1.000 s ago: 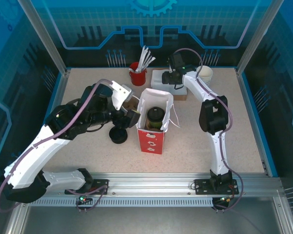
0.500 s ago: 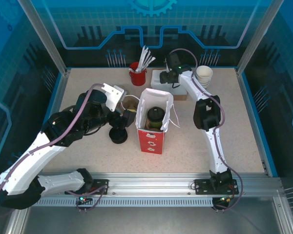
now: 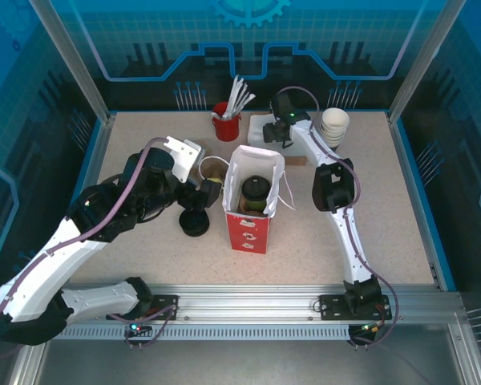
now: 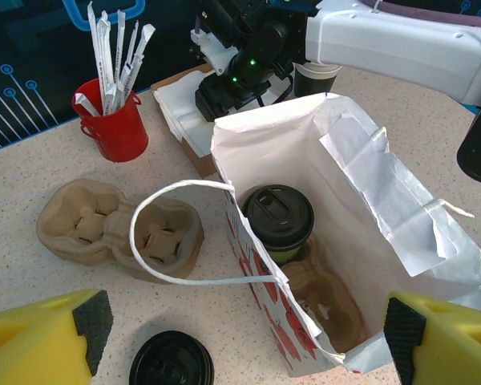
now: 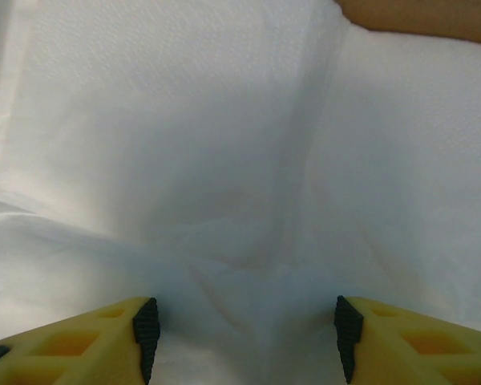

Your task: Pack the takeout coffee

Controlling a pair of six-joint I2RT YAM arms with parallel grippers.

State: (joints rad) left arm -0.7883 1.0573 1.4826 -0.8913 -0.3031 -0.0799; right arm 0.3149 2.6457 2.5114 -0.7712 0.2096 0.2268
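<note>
With 1 takeout coffee (image 4: pixel 280 216) standing lidded in the carrier (image 4: pixel 337 298) inside the paper bag (image 4: pixel 401 208), packing looked mostly done, while the left gripper (image 4: pixel 244 329) hung wide and empty beside it and the right gripper (image 5: pixel 244 329) hovered, jaws parted, above napkins (image 5: pixel 224 144), possibly next.

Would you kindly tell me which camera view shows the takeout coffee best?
The left wrist view: the takeout coffee appears large, its black lid and olive wall plain inside the white bag. The top external view gives it small, mostly lid. The right wrist camera faces white paper.
</note>
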